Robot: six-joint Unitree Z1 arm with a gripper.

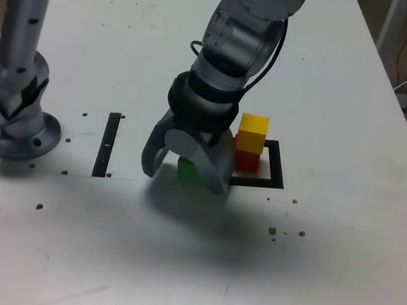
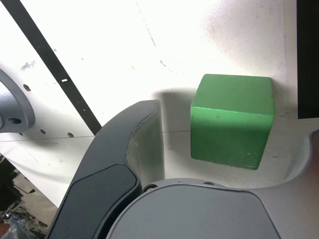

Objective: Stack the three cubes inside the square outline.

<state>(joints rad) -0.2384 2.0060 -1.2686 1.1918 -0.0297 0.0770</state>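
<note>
The claw [image 1: 184, 178] stands apart around the green cube [image 2: 232, 122]. Center it, close evenly, then lift clear of the yellow cube [image 1: 253, 134].

We see the green cube [image 2: 232, 122] between our open gripper's jaws [image 2: 234, 142] — apart from the nearer one. A black strip [image 2: 55, 64] runs across the white table [image 2: 149, 50].
</note>
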